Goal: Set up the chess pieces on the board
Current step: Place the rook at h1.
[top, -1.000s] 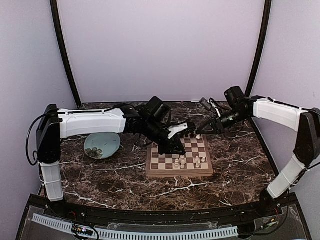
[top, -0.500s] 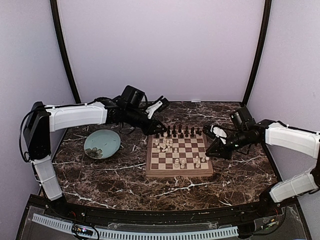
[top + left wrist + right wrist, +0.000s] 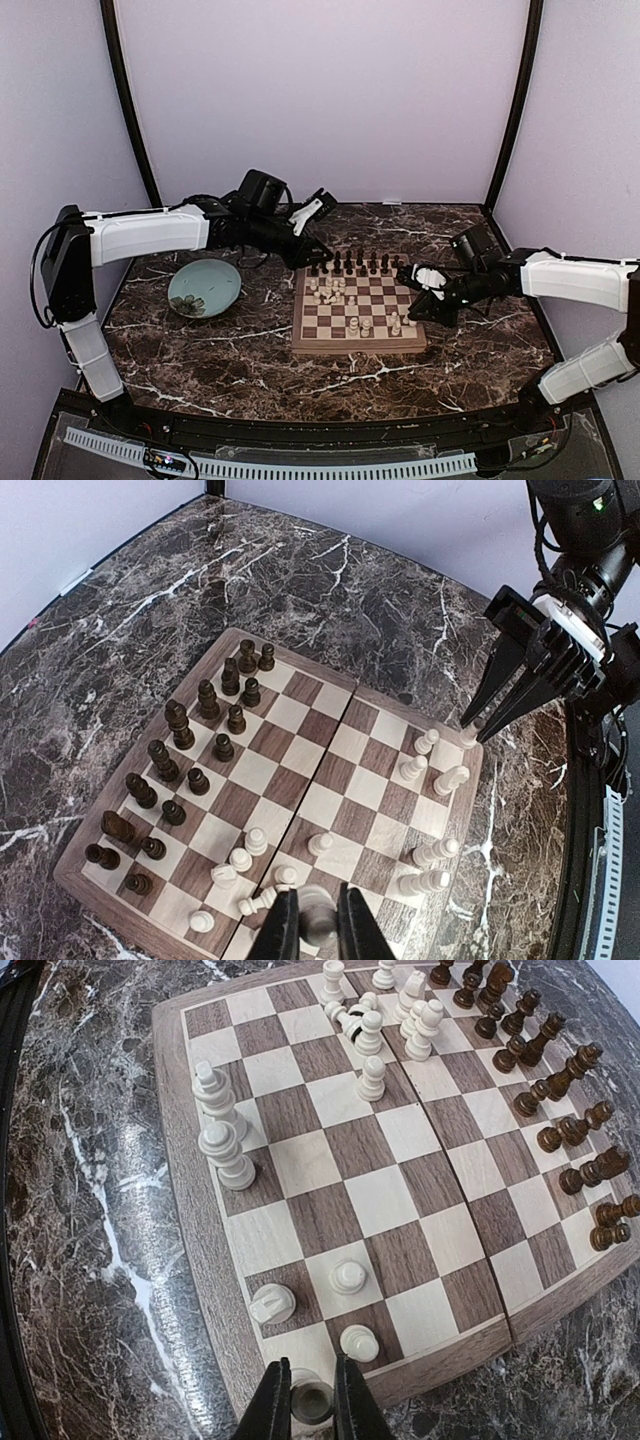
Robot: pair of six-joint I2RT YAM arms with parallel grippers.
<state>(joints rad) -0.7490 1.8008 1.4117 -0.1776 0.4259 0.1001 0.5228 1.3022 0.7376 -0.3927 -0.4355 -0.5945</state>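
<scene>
Chess pieces point(image 3: 370, 1078) like these are small turned wood: light, stiff and quick to topple on their round bases, as one pale one lying on its side among its neighbours shows. I judge the safest hold is across the narrow waist, from straight above, so nothing beside it gets knocked. Dark ones point(image 3: 200, 700) stand in two rows along the far side of the board point(image 3: 185, 1140). Pale ones point(image 3: 420, 742) are scattered over the middle and the near side, not in rows.

My right hand point(image 3: 310, 1368) is at the board's near right corner. Its fingers point(image 3: 272, 1400) are drawn in to a narrow gap around a small round piece point(image 3: 310, 1400) at the border there, and it looks gripped.

My left hand point(image 3: 315, 892) hangs raised near the board's far left corner, fingers all but together. A pale blur point(image 3: 318, 918) sits between them, and I cannot tell whether it is a piece.

On the desk point(image 3: 200, 350), left of the board, lies a teal plate point(image 3: 215, 280).
</scene>
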